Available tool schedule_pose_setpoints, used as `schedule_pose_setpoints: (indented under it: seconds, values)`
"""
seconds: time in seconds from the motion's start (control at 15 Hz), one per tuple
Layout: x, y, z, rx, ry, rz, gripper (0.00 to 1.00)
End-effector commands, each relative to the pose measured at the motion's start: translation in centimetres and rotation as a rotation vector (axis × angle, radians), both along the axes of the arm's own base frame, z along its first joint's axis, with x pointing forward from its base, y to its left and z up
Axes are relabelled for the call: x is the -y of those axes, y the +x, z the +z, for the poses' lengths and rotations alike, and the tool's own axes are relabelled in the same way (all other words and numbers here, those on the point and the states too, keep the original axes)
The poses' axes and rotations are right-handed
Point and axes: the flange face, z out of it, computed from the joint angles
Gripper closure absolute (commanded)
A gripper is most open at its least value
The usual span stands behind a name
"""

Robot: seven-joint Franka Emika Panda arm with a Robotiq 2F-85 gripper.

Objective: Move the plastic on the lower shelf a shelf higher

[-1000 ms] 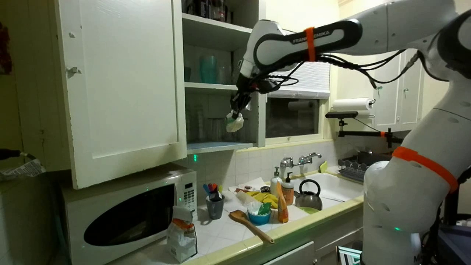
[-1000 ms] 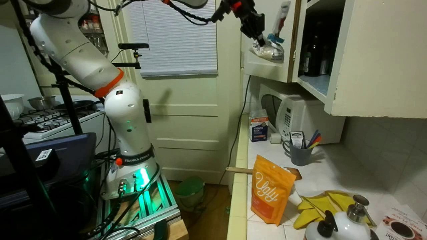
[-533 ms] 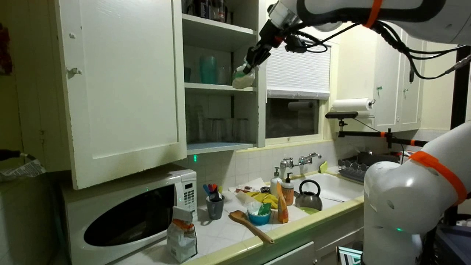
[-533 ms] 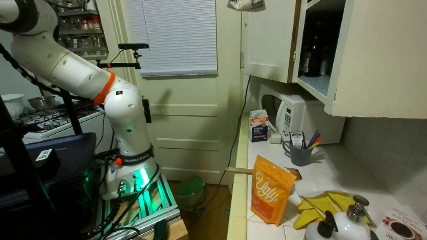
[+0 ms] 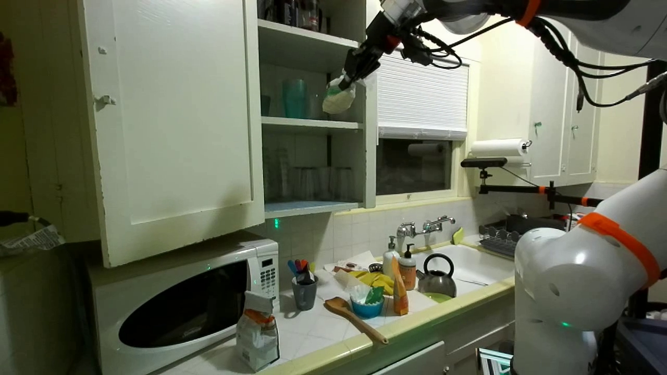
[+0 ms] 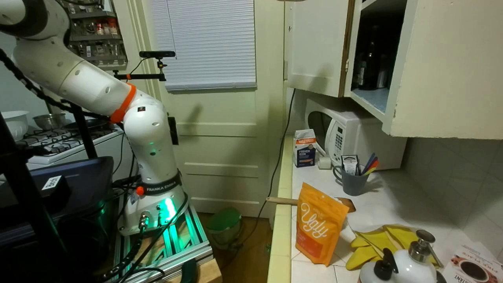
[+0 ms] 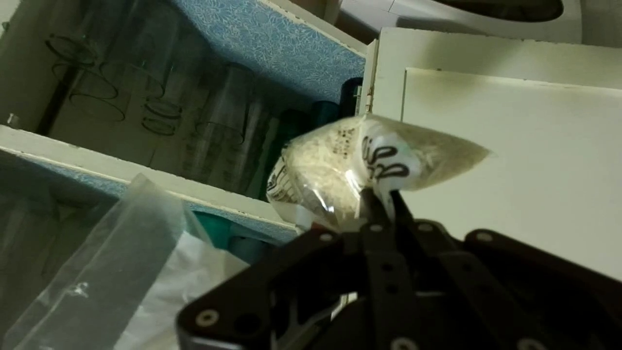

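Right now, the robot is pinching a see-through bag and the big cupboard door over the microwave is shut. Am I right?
Not quite: the big cupboard door over the microwave is open, not shut. An exterior view shows it swung out, with shelves uncovered. But yes, the gripper is pinching a see-through bag.

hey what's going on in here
A robot arm has a bag pinched in its claw, up by an open cupboard. The job seems to be putting that bag one shelf above the bottom shelf, where some glasses stand. It isn't set down yet: in an exterior view it hangs in the air, a little above the edge of the middle shelf, though how far in front I can't tell.
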Motion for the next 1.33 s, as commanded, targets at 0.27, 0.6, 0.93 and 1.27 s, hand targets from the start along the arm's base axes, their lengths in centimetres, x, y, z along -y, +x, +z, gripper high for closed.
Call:
schedule_pose_setpoints:
  seconds: [0.27, 0.6, 0.93, 1.27]
  values:
    - [4.2, 1.1, 4.2, 0.182, -0.147, -0.007, 0.99]
    - [7.6, 6.3, 4.0, 0.075, -0.252, 0.104, 0.99]
    - [8.2, 7.8, 2.7, 0.04, -0.25, 0.097, 0.96]
    - [7.5, 9.8, 2.2, 0.057, -0.257, 0.159, 0.99]
